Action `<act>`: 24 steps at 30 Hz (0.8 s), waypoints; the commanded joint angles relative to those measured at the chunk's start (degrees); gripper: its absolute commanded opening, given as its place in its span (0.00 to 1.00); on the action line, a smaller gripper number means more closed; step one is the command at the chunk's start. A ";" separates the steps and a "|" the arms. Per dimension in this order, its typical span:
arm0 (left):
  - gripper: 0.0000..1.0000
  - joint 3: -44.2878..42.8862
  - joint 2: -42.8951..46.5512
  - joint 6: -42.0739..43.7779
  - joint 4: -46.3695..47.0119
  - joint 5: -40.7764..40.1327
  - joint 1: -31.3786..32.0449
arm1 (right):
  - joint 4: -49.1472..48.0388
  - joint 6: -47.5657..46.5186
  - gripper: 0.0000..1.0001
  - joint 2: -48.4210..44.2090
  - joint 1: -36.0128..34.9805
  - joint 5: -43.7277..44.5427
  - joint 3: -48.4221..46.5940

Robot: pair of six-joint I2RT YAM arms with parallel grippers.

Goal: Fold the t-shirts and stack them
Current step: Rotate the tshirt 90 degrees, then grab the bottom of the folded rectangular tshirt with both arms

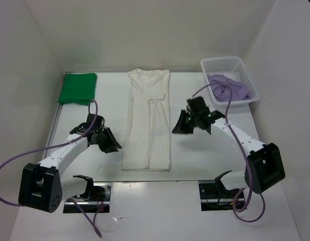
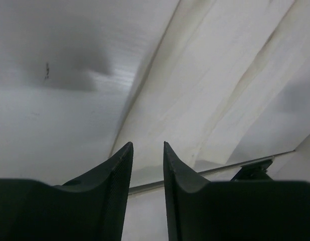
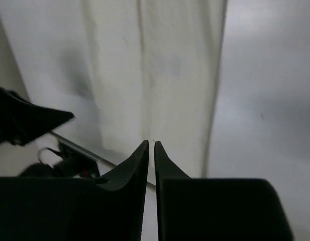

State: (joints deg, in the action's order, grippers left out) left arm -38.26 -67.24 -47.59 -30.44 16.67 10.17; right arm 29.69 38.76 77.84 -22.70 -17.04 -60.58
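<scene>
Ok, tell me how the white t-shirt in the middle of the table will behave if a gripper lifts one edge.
Probably floppy: the white t-shirt lies flat in soft lengthwise folds, so a lifted edge should drape and the folds may slip open. Likely light: it looks thin.

Two white arms point(image 1: 64, 150) with black joints, purple cables point(image 1: 9, 160), black tapered end effector fingers point(image 2: 110, 183)

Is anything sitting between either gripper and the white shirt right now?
Nothing visible. The left gripper sits beside the white shirt at its left edge, the right gripper at its right edge, with only table surface between. The green shirt and the basket lie farther back, out of the way.
</scene>
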 commanded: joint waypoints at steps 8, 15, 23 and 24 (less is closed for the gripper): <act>0.47 9.86 -1.48 -9.53 -8.24 3.02 0.46 | -3.93 13.79 0.51 -8.67 -12.54 0.34 25.76; 0.49 10.75 -3.68 -10.68 -5.07 2.05 0.46 | -9.30 18.81 0.56 -8.67 -17.47 -2.30 30.34; 0.56 13.38 -4.74 -10.59 1.51 4.33 0.46 | -15.54 18.19 0.50 -0.33 -18.08 -3.96 30.44; 0.53 13.39 -4.74 -10.59 1.52 4.34 0.46 | -16.33 17.67 0.49 1.50 -18.78 -3.97 29.91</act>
State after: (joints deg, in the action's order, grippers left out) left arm -26.94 -71.05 -58.61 -32.64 22.39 10.41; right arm 18.17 56.36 76.58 -40.18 -20.25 -29.69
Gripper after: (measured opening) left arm 0.541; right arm 0.500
